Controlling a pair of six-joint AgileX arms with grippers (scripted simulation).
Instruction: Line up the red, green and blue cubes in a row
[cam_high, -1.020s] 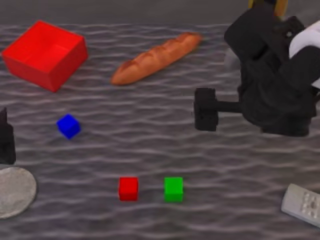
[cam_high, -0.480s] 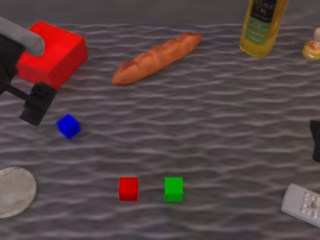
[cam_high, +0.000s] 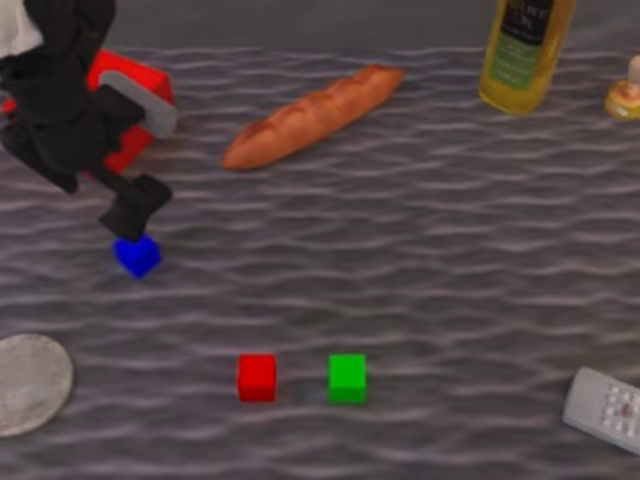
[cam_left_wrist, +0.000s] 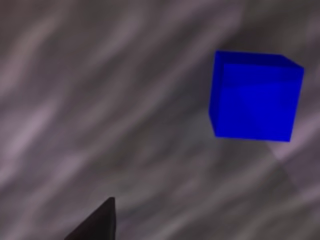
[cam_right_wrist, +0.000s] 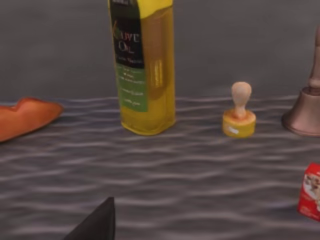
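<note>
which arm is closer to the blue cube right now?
Left. Its tool hovers just above the blue cube, slightly toward the table's far edge, not gripping it. The right arm is out of the top view, its camera facing the oil bottle at the far right.

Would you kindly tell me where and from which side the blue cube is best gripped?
Probably from above, across two opposite side faces. The blue cube sits turned askew, standing free, so the left end effector nearby should turn to match its faces.
</note>
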